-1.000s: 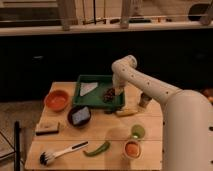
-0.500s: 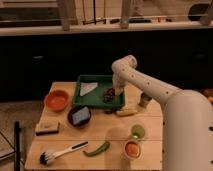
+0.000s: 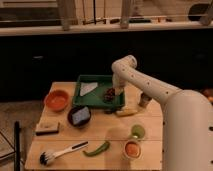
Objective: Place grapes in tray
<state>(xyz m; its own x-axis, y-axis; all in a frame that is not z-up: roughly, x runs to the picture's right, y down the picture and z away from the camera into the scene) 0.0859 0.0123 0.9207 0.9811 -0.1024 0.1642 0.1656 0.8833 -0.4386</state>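
Grapes (image 3: 109, 93): dark reddish cluster lying inside tray (image 3: 95, 99), near its right end, on the green floor. Pale flat sheet (image 3: 89, 88) also in tray, toward the left half, apart from grapes. Tray set at the far middle of wooden table (image 3: 105, 131).

Gripper (image 3: 113, 91) low over tray's right end, directly beside or on grapes; contact not clear, arm coming down from a white elbow above.

Orange bowl (image 3: 56, 99) left of tray, contents not visible. Dark bowl (image 3: 79, 115) just in front of tray's left corner, holding something pale and shiny, hard to identify. Green cup (image 3: 138, 132) and orange cup (image 3: 132, 148) near table's front right.

Yellowish object (image 3: 127, 111) just in front of tray's right corner, shape unclear. Sponge-like block (image 3: 46, 128) at left, white-handled brush (image 3: 60, 154) and long green pepper (image 3: 97, 148) along front edge. Small jar-like item (image 3: 144, 100) partly hidden behind white arm at right.
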